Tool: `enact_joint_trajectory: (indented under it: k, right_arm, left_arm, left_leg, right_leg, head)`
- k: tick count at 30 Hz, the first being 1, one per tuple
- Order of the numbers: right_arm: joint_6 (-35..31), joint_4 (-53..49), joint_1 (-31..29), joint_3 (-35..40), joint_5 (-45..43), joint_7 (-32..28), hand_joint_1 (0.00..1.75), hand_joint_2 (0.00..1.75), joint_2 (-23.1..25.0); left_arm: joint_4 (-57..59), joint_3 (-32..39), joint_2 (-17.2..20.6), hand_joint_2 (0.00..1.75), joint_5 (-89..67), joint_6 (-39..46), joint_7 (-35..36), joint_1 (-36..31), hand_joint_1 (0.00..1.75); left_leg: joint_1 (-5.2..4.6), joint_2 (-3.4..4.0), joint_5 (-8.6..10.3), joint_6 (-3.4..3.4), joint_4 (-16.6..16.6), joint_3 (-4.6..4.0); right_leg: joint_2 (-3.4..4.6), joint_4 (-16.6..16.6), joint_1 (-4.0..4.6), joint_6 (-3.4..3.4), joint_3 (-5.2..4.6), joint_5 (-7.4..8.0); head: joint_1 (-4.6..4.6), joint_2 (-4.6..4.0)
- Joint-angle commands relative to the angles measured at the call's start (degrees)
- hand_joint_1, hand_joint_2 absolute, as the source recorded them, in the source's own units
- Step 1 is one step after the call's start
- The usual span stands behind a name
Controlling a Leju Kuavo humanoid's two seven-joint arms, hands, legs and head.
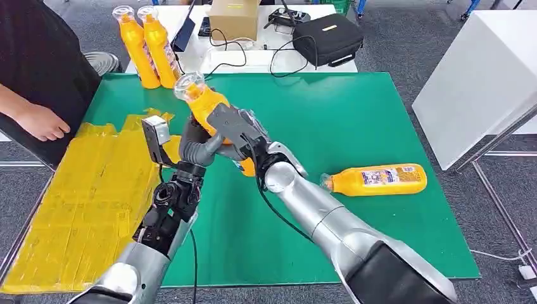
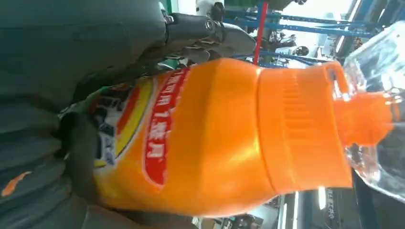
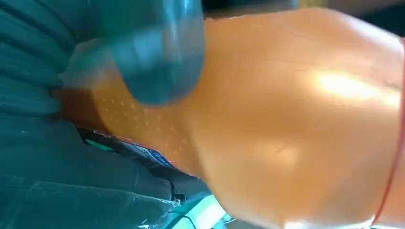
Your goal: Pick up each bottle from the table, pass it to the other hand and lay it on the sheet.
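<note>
I held one orange bottle [image 1: 204, 101] up over the green table [image 1: 354, 114], tilted, with its clear cap toward the far side. My right hand [image 1: 235, 134] was wrapped around its body, fingers closed on it. My left hand [image 1: 197, 144] was also on the same bottle from the other side, its thumb [image 2: 81, 157] and fingers [image 2: 205, 33] pressed against the label, so both hands gripped it together. A second bottle [image 1: 377, 180] lay on its side on the table to my right, well apart from my hands. Two more bottles [image 1: 149, 45] stood upright together at the far left corner. The yellow sheet [image 1: 82, 202] lay on the left part of the table. A person's hand [image 1: 43, 121] rested near its far edge.
</note>
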Motion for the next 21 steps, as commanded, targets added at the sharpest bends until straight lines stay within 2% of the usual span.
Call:
enact_joint_trajectory:
  k: [1, 6, 16, 17, 18, 19, 21]
  right_arm:
    - [0.3, -1.1, -0.3, 15.0, -2.5, 0.8, 1.75, 1.75, 0.3]
    - [-0.3, -1.8, 0.3, 18.2, -2.2, 2.1, 1.75, 1.75, 0.3]
    - [-0.3, -1.8, 0.3, 18.2, -2.2, 2.1, 1.75, 1.75, 0.3]
    - [-0.3, -1.8, 0.3, 18.2, -2.2, 2.1, 1.75, 1.75, 0.3]
    - [-0.2, -1.7, 0.3, 18.4, -2.6, 2.2, 1.75, 1.75, 0.3]
    - [-0.5, -1.5, 0.2, 18.6, -2.8, 2.2, 1.75, 1.75, 0.3]
    - [-0.6, -1.2, 0.3, 18.6, -3.0, 1.9, 1.75, 1.75, 0.3]
  left_arm:
    - [3.5, -3.7, 0.0, 1.75, -2.7, 0.1, 0.0, -6.0, 0.00]
    - [3.6, -3.4, -0.2, 1.75, -3.7, 0.8, 0.2, -6.0, 0.00]
    - [3.6, -3.4, -0.2, 1.75, -3.7, 0.8, 0.2, -6.0, 0.00]
    - [3.6, -3.4, -0.2, 1.75, -3.7, 0.8, 0.2, -6.0, 0.51]
    - [3.2, -2.9, -0.3, 1.75, -3.3, 0.6, 0.2, -5.7, 1.75]
    - [3.0, -2.7, -0.5, 1.75, -3.4, 0.5, 0.1, -5.5, 1.75]
    - [2.5, -2.4, -0.6, 1.75, -3.5, 0.7, -0.2, -5.0, 1.75]
  left_leg:
    - [0.02, -0.18, -0.07, 0.07, 0.1, 0.11]
    - [0.03, -0.24, -0.09, 0.08, 0.1, 0.14]
    - [0.02, -0.28, -0.06, 0.07, 0.1, 0.10]
    - [0.03, -0.24, -0.03, 0.06, 0.0, 0.07]
    - [0.04, -0.21, -0.02, 0.05, 0.0, 0.03]
    - [0.00, -0.37, -0.15, 0.13, 0.1, 0.25]
    - [0.04, -0.19, -0.01, 0.04, 0.0, 0.04]
  right_leg:
    - [-0.12, 0.1, 0.04, -0.15, 0.16, -0.12]
    - [-0.17, 0.1, 0.05, -0.18, 0.20, -0.15]
    - [-0.22, 0.1, 0.05, -0.16, 0.18, -0.14]
    - [-0.19, 0.0, 0.05, -0.14, 0.14, -0.10]
    - [-0.17, 0.0, 0.06, -0.12, 0.10, -0.07]
    - [-0.27, 0.2, 0.04, -0.26, 0.34, -0.27]
    - [-0.15, 0.0, 0.06, -0.11, 0.10, -0.06]
  head:
    - [-0.04, 0.00]
    - [-0.04, 0.00]
    - [-0.02, 0.00]
    - [-0.02, 0.00]
    - [-0.02, 0.00]
    - [-0.02, 0.00]
    - [0.00, 0.00]
